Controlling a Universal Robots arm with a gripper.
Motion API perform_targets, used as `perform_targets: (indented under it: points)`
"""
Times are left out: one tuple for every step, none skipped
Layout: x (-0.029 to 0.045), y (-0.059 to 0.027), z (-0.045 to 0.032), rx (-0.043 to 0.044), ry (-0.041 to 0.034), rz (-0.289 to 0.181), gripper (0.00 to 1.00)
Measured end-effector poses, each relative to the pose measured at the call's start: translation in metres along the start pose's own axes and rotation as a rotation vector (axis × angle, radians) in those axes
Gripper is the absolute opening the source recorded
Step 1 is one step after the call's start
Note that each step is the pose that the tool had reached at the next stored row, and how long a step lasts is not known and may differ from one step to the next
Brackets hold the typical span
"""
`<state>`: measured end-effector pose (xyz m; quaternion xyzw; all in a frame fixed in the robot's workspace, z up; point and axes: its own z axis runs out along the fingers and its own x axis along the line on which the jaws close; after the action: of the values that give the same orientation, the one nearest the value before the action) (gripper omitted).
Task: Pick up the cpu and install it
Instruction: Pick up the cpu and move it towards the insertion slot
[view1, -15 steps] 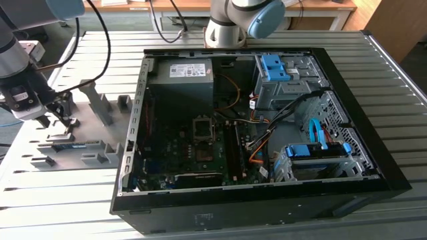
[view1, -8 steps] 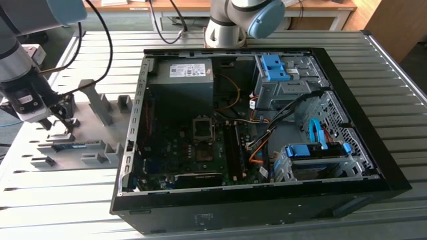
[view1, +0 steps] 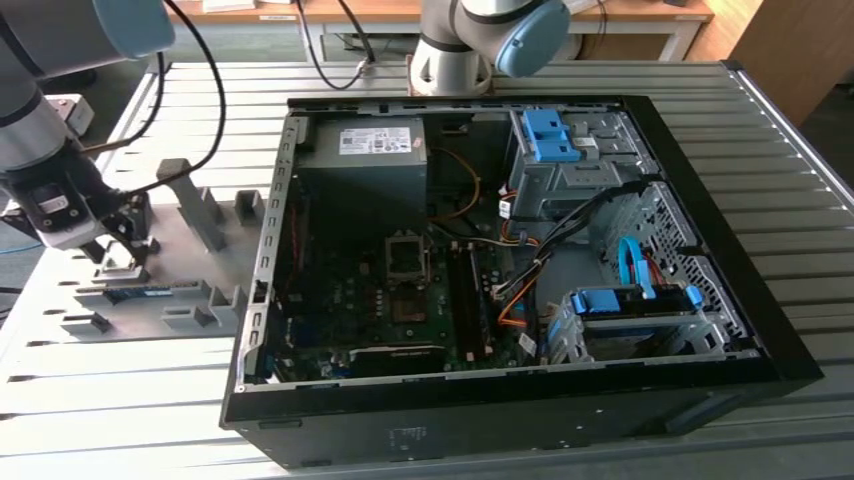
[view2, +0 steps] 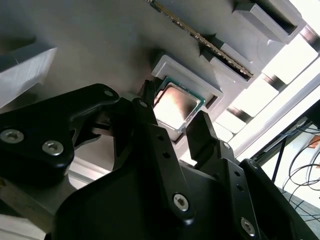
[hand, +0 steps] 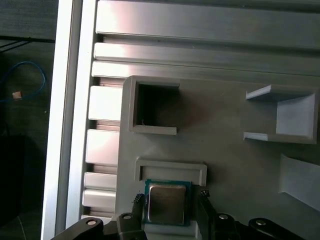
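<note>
You have the black two-fingered gripper (view1: 118, 250) down over the pale grey moulded parts tray (view1: 187, 290), which lies on the ribbed aluminium bench (view1: 534, 75) at the exterior view's left. Just beside the tray stands the open black computer case (view1: 747, 300). In both wrist views the cpu (view2: 175, 105) (hand: 167, 202), a small square chip with a dull silvery metal face on a green board, lies flat in its shallow rectangular recess in the tray (hand: 225, 165). The gripper (view2: 172, 111) (hand: 170, 196) straddles it. Its jaws are spread, one at each of two opposite edges of the chip and very near them. You cannot tell from these views whether either one touches it, and the chip sits level in the recess. In the second wrist view a long narrow memory stick (view2: 200, 37) stands on edge in a slot just beyond the chip's recess. Inside the case, the square processor socket (view1: 404, 255) sits on the dark motherboard, well apart from the gripper. Beyond it is the grey metal power supply box (view1: 363, 165), which bears a white label (view1: 378, 139) with dark print you cannot read from here. The chip's metal face shows no legible marking in either wrist view.
</note>
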<state>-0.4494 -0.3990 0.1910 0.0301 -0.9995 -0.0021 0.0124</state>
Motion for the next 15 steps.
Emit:
perform_targets:
  points:
    - [0.0000,0.0000,0.0007,0.0001,0.0001,0.000,0.53]
    - [0.0000,0.0000,0.0013,0.0001,0.0001,0.000,0.53]
    - [0.0002,0.0000,0.0019,0.0001,0.0002,0.000,0.53]
    - [0.0005,0.0000,0.0025,0.0001,0.0001,0.000,0.53]
    - [0.0010,0.0001,0.0032,0.0000,0.0001,0.000,0.53]
    - [0.0015,0.0001,0.0038,0.0000,0.0001,0.000,0.53]
    - [0.0019,0.0001,0.0045,0.0000,0.0000,0.000,0.53]
    - [0.0022,0.0001,0.0051,-0.0001,-0.0002,0.000,0.53]
    - [0.0024,0.0001,0.0058,-0.0001,-0.0002,0.000,0.53]
    - [0.0026,0.0001,0.0064,0.0000,-0.0001,0.000,0.53]
    - [0.0027,0.0001,0.0069,0.0000,0.0001,0.000,0.53]
    - [0.0027,0.0001,0.0075,0.0001,0.0001,0.000,0.53]
    - [0.0027,0.0001,0.0079,0.0001,0.0001,0.000,0.53]
    - [0.0027,0.0001,0.0083,0.0001,0.0001,0.000,0.53]
    - [0.0027,0.0001,0.0086,0.0001,0.0002,0.000,0.53]
